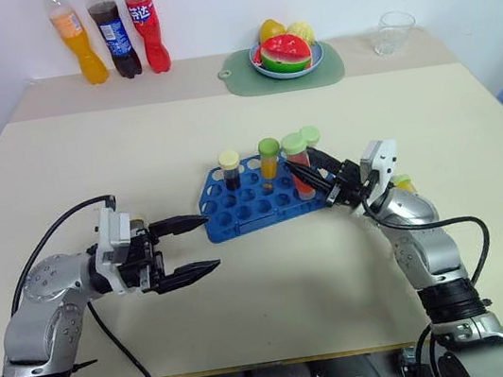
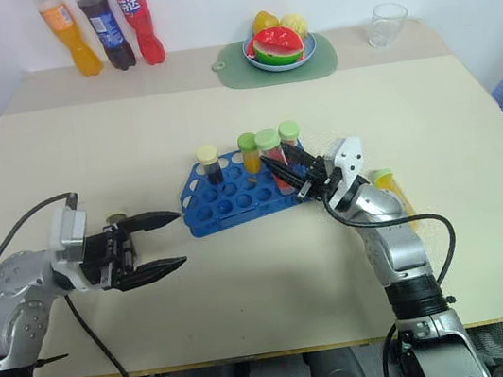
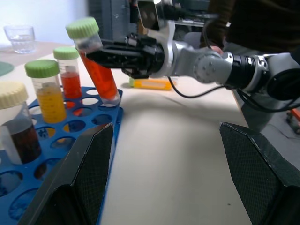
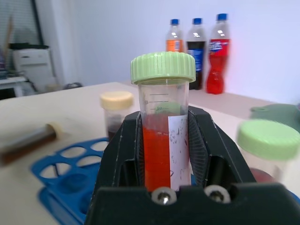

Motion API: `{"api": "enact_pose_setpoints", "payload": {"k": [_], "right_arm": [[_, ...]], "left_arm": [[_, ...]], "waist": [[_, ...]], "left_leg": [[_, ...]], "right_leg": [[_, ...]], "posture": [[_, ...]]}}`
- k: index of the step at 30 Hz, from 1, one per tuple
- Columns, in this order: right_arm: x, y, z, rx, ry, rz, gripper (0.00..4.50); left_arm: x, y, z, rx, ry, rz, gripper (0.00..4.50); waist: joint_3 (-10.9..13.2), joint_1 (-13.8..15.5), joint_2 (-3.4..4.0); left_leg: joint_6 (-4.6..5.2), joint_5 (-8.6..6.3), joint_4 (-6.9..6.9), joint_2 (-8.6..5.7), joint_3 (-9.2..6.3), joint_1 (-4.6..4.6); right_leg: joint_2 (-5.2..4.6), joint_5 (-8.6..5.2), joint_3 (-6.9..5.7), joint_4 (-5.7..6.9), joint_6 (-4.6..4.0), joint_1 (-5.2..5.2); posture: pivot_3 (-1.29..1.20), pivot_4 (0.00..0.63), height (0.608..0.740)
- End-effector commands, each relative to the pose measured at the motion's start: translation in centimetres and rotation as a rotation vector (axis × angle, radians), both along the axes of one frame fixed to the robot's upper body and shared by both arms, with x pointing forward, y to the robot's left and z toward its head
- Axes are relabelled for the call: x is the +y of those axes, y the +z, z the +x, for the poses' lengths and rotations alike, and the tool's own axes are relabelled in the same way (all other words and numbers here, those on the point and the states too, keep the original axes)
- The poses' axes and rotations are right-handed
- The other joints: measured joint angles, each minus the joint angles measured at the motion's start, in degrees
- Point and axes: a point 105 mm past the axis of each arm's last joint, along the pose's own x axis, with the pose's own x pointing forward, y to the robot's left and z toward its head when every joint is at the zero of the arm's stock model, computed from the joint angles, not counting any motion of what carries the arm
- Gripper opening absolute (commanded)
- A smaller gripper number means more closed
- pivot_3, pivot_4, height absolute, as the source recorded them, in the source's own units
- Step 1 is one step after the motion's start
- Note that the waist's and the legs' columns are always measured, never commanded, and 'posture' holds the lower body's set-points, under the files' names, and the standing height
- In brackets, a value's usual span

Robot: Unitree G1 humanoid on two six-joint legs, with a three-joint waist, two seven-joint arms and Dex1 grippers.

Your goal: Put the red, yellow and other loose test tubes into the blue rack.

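Across the cream counter [image 1: 243,132], largest item first: blue rack [image 1: 250,206] sits mid-counter, between the two arms. Three tubes stand upright in it: cream-capped dark one [image 1: 230,170], green-capped yellow one [image 1: 270,158], green-capped red one [image 1: 310,141] at the far right end.

Right tool [image 1: 305,176] is clamped on a fourth tube, the green-capped red tube [image 1: 298,165]. Tube is tilted, cap leaning away from the robot's right arm, bottom end at the rack's right edge holes; can't tell if it's seated in a hole. Right arm reaches in from the right, forearm raised, fingers pointing left toward the rack. White label with handwriting on that tube, unreadable.

Left tool [image 1: 194,247] is wide open, holding nothing, level, pointing right at the rack's left end, just short of it.

Loose on the counter: one yellow tube [image 3: 152,84] lying flat behind the right wrist, and one dark tube [image 4: 27,140] lying flat left of the rack, behind the left tool.

Back edge: three soda bottles in a row, orange [image 1: 75,37], dark cola with blue label [image 1: 113,31], red with red label [image 1: 145,25]; label text not legible. Green mat [image 1: 286,76] with a bowl of fruit [image 1: 287,53], one clear glass [image 1: 393,32] to its right.
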Motion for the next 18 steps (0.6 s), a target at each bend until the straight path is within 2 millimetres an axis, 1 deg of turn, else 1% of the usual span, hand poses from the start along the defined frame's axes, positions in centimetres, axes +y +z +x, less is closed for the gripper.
{"api": "enact_pose_setpoints", "payload": {"k": [1, 10, 15, 18], "right_arm": [[-0.9, 0.9, 0.3, -0.066, -0.034, 0.006, 0.82], [-1.7, 0.6, 0.5, -0.056, -0.062, 0.034, 0.82], [-2.3, -0.7, 0.0, -0.028, -0.087, 0.033, 0.82], [-2.4, -1.0, -0.2, -0.021, -0.099, 0.037, 0.82]], "left_arm": [[0.6, 0.7, 0.1, -0.036, 0.028, -0.015, 3.72], [1.1, 0.4, -0.1, -0.032, 0.034, 0.001, 3.72], [1.3, 0.4, -0.1, -0.034, 0.034, 0.004, 3.72], [1.3, 0.4, -0.1, -0.032, 0.032, 0.002, 3.72]], "waist": [[0.0, -0.03, 0.0], [0.01, -0.04, 0.02], [0.0, 0.09, 0.02], [-0.01, 0.04, 0.01]], "left_leg": [[0.0, 0.0, 0.0, 0.0, 0.0, 0.01], [0.0, 0.0, 0.0, 0.01, 0.0, 0.02], [0.0, 0.0, 0.0, 0.0, 0.0, 0.03], [0.0, 0.0, 0.01, -0.02, 0.01, 0.07]], "right_leg": [[0.0, 0.0, 0.0, 0.0, 0.0, 0.0], [0.0, 0.0, 0.0, 0.05, 0.0, 0.0], [-0.01, 0.0, 0.0, 0.05, 0.0, 0.01], [-0.04, 0.0, 0.0, 0.04, 0.0, 0.06]], "posture": [[0.0, 0.15, 0.74], [0.0, 0.15, 0.74], [0.0, 0.15, 0.74], [0.0, 0.15, 0.74]]}}
